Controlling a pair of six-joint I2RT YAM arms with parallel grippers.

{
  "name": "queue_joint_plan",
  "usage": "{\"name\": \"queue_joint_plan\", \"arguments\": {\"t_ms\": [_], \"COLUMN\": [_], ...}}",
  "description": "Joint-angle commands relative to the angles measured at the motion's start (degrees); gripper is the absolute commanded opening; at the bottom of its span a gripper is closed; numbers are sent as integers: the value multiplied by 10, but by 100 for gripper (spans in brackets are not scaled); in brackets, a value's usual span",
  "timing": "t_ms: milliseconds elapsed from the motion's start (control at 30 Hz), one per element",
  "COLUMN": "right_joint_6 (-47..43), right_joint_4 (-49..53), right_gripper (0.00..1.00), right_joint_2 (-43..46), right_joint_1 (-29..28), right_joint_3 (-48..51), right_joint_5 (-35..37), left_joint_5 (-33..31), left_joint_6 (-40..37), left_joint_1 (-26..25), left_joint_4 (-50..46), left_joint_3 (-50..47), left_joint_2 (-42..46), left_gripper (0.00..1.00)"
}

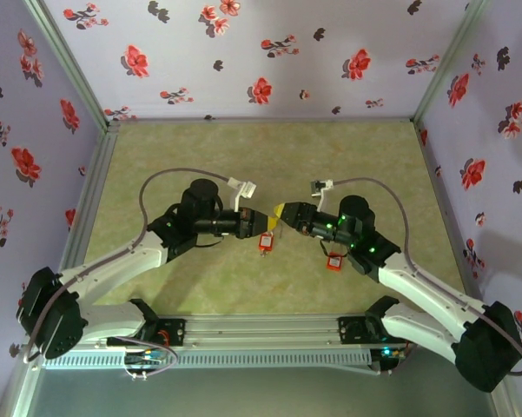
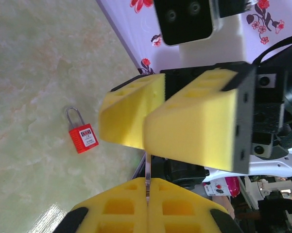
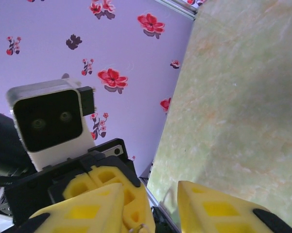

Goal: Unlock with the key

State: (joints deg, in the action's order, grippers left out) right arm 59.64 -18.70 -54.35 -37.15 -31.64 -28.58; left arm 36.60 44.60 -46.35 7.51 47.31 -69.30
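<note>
While both arms meet nose to nose over the middle of the pale green marbled table (image 1: pixel 200 148), the left gripper (image 2: pixel 148 187) has its yellow foam fingers pressed together, pinching a thin silver metal key (image 2: pixel 147 170) whose blade stands up out of the seam between them. Facing it, the right gripper (image 3: pixel 150 187) has its yellow fingers (image 3: pixel 214 208) spread, with a clear gap between them, just beside the key's free end. A small red padlock with a silver shackle (image 2: pixel 82 137) lies flat on the table below the grippers, apart from both, and a second small red object (image 1: pixel 333 261) lies beside the right arm
</note>
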Motion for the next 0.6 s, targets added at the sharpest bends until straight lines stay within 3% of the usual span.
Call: {"name": "queue_joint_plan", "arguments": {"t_ms": [0, 167, 300, 567], "right_joint_6": [8, 19, 31, 63], "right_joint_4": [-35, -64, -81, -111], "right_gripper": [29, 19, 1, 0], "right_joint_2": [-1, -12, -25, -1], "right_joint_1": [-5, -9, -19, -27], "right_joint_3": [8, 14, 22, 38], "right_joint_5": [16, 15, 18, 46], "left_joint_5": [21, 22, 23, 15], "left_joint_6": [-3, 0, 4, 18], "left_joint_1": [-5, -7, -7, -6], "left_joint_4": [29, 35, 41, 63], "left_joint_3": [15, 18, 17, 11], "left_joint_2": [-7, -15, -21, -28], "left_gripper": [0, 0, 0, 0]}}
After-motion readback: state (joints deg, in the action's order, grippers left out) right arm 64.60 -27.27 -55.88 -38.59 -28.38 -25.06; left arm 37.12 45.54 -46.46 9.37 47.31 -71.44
